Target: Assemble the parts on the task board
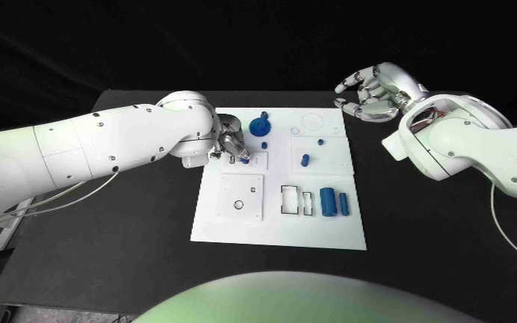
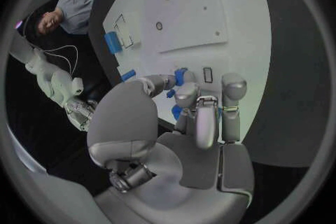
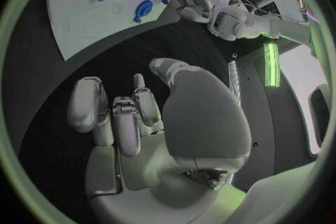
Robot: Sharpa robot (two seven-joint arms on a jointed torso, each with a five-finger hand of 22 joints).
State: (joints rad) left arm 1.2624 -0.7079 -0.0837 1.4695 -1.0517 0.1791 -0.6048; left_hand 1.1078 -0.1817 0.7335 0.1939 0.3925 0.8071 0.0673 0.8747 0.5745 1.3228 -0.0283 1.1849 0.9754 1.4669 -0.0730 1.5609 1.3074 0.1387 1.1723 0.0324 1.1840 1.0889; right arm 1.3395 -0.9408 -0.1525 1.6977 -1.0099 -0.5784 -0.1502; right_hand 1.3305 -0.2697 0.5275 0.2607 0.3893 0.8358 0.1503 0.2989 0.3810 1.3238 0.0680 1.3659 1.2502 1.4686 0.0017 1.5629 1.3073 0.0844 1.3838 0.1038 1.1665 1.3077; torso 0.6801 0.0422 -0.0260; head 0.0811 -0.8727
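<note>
The white task board [image 1: 280, 222] lies in the middle of the black table. My left hand [image 1: 229, 146] reaches over the board's upper left part and pinches a small blue part [image 2: 179, 77] between thumb and fingertips, close above the board [image 2: 238, 5]. A round blue part [image 1: 258, 125] stands just behind that hand. A short blue peg [image 1: 305, 161] and two blue cylinders [image 1: 326, 202] lie further right on the board. My right hand [image 1: 366, 97] hovers off the board's far right corner with loosely bent, spread fingers [image 3: 133, 117] and holds nothing.
Rectangular outlines and a raised white plate [image 1: 241, 197] mark the board's near half. A tiny blue piece [image 1: 320, 142] sits near the board's right side. Bare black table [image 1: 129, 248] surrounds the board on the left, right and front.
</note>
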